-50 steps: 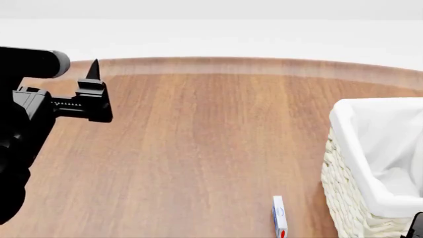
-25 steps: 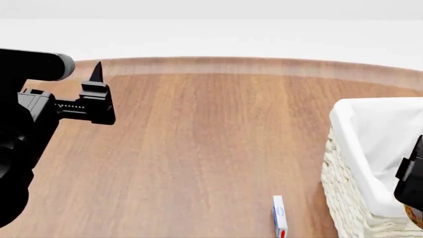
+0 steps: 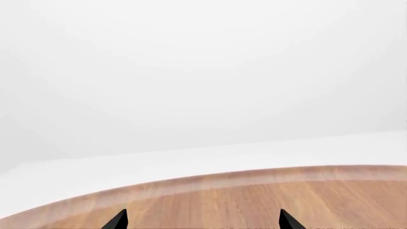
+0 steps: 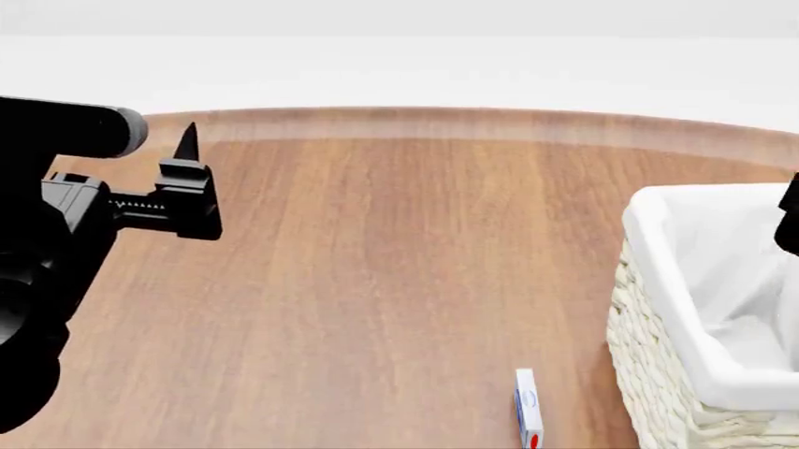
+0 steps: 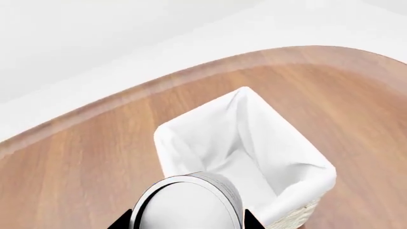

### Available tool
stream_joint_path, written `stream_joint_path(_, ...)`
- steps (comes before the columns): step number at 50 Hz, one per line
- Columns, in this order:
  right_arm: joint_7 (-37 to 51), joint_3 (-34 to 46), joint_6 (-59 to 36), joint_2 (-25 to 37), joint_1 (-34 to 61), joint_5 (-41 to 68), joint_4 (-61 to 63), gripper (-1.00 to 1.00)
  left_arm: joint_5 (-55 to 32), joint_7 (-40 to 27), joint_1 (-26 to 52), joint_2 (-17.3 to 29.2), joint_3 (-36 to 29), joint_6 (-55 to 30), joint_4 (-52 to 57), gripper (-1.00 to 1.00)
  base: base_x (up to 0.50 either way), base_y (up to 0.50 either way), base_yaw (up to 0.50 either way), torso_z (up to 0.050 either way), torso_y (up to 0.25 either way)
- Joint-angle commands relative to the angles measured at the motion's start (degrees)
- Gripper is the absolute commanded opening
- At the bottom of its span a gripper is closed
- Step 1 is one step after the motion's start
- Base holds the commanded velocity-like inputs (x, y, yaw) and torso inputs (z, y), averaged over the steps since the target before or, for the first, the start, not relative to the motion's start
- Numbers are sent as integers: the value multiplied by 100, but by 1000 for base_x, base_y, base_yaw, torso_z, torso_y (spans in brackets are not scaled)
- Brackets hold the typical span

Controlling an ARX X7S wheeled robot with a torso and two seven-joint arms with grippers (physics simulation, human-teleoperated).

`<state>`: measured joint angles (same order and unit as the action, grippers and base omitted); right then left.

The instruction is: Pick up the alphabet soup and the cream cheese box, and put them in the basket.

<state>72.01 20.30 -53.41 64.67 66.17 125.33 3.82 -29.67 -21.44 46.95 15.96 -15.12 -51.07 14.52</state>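
Right gripper (image 5: 182, 220) grips alphabet soup (image 5: 186, 202) above basket (image 5: 167, 138) — cream cheese box (image 4: 529, 408) tabled.

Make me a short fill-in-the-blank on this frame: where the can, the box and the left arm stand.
1. The right end effector holds the ____ above the basket.
2. The cream cheese box stands on the wooden ____, left of the basket.
3. The left end effector holds ____.
4. The basket's cloth liner is ____ in colour.

Missing words: alphabet soup; table; nothing; white
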Motion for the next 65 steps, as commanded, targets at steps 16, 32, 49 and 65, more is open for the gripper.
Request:
stream_joint_path(16, -2596, 580, 257, -1150, 243, -3100, -1230, -100, -14, -42, -10, -3, -114, 26, -1, 100, 0, 0, 0, 0, 1)
stream_joint_path(32, -3342, 819, 1009, -1575, -46, -4059, -2080, -100, 17, 3, -60, 11, -154, 203, -175, 100, 0, 0, 0, 0, 1)
stream_joint_path(49, -3822, 1149, 1555, -2170, -68, -4782, -3566, -100, 41, 7, -112, 41, -218, 299, -236, 100, 0, 0, 0, 0, 1)
stream_joint_path(65, -4368, 1351, 1915, -2678, 116, -5187, -4851, -100, 17, -16, -97, 55, -225, 307, -260, 100, 0, 0, 0, 0, 1)
